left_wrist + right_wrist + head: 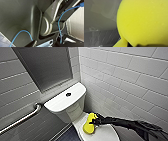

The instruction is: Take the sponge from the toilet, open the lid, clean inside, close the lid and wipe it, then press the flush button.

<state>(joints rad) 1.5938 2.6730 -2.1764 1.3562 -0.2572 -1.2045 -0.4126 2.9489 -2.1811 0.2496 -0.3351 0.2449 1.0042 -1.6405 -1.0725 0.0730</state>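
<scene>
Sponge (88, 125), gripped in my right claw (96, 121), touches the closed lid (106, 134) before the toilet tank (63, 104); wiping step, I judge, needing steady motion across the lid.

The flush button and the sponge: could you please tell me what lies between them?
In the head view, nothing loose: only the toilet's bare tank top and front separate the flush button from the sponge.

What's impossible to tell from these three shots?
- Head view: the front of the toilet is cut off by the bottom edge.
- Head view: whether the sponge touches the lid or hovers; blurred, and the right gripper covers the spot.
- Right wrist view: the sponge, close to the lens, hides whatever lies beneath it.
- Left wrist view: the robot's own dark parts block the room.
</scene>
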